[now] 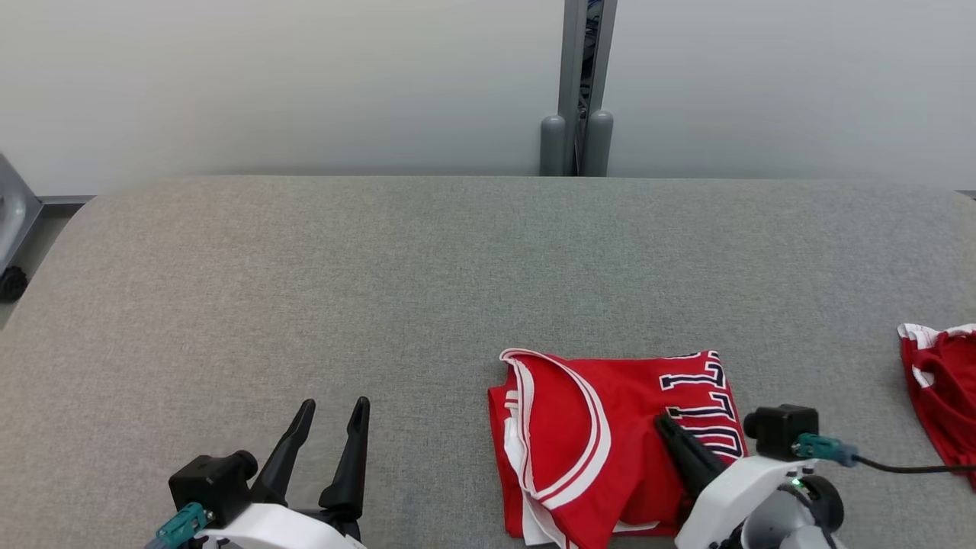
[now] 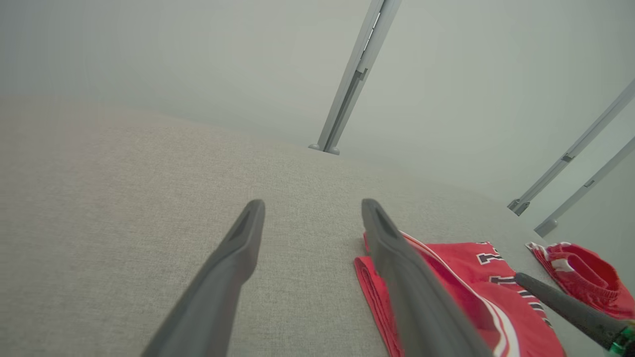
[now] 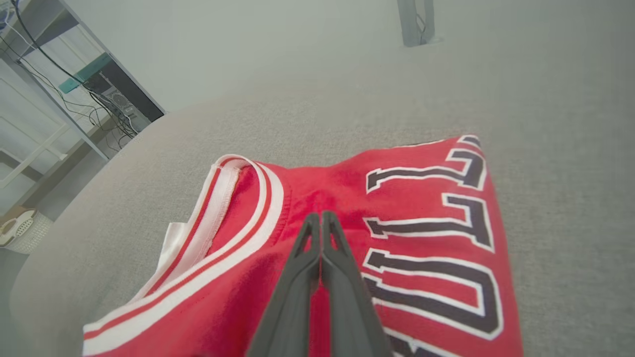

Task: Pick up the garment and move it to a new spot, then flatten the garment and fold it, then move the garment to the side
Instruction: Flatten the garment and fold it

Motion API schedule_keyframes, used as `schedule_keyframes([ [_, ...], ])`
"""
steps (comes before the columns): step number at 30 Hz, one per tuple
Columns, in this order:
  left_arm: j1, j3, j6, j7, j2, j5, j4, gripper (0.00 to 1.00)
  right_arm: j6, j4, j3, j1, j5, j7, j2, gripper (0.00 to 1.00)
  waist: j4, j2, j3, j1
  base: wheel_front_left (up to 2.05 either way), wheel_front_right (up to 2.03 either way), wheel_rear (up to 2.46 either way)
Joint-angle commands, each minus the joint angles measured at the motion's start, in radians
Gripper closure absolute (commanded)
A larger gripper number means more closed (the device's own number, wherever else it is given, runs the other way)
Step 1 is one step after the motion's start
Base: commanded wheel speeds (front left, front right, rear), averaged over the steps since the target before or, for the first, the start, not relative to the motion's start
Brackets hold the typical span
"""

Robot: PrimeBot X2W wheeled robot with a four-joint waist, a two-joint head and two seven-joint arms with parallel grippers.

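The right pincer (image 3: 321, 215) is pressed together, its tips down on the folded red basketball jersey with white trim and dark lettering (image 3: 421, 208), apparently nipping a small pucker of cloth. The jersey lies directly beneath it, spreading ahead and leftward on the grey fabric tabletop (image 1: 381, 290). The left pincer (image 1: 335, 404) stands spread wide, empty, well apart; the right arm is nearer.
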Motion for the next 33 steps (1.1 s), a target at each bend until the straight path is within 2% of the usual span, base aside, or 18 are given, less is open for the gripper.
schedule_keyframes([
  [1,-0.014,0.005,0.002,-0.003,0.006,-0.001,-0.001,0.0,0.0,0.033,0.04,-0.013,0.004,-0.018,0.002,1.0,0.01,-0.0001,0.006,0.0,0.0,0.0,0.0],
  [12,-0.02,0.011,0.006,-0.007,0.007,-0.003,-0.002,0.0,0.0,0.154,0.305,-0.05,0.085,-0.073,0.038,1.0,0.025,-0.0001,0.017,0.0,0.0,0.0,0.0],
  [13,-0.02,0.011,0.006,-0.007,0.007,-0.003,-0.002,0.0,0.0,0.154,0.305,-0.05,0.085,-0.073,0.038,1.0,0.025,-0.0001,0.017,0.0,0.0,0.0,0.0],
  [14,-0.019,0.012,0.006,-0.009,0.006,-0.004,-0.002,0.0,0.0,0.167,0.36,-0.052,0.096,-0.081,0.043,1.0,0.023,-0.0001,0.017,0.0,0.0,0.0,0.0],
  [19,-0.02,0.012,0.004,-0.01,0.003,-0.003,0.0,0.0,0.0,0.18,0.436,-0.068,0.112,-0.115,0.042,1.0,0.02,-0.0001,0.015,0.0,0.0,0.0,0.0],
  [25,-0.009,0.011,0.007,-0.012,0.0,-0.005,0.003,0.0,0.0,0.169,0.419,-0.107,0.135,-0.194,0.009,1.0,0.009,-0.0001,0.007,0.0,0.0,0.0,0.0],
  [33,0.004,0.009,0.01,-0.016,0.0,-0.006,0.002,0.0,0.0,0.109,0.294,-0.139,0.117,-0.227,-0.085,1.0,-0.015,-0.0001,-0.016,0.0,0.0,0.0,0.0],
])
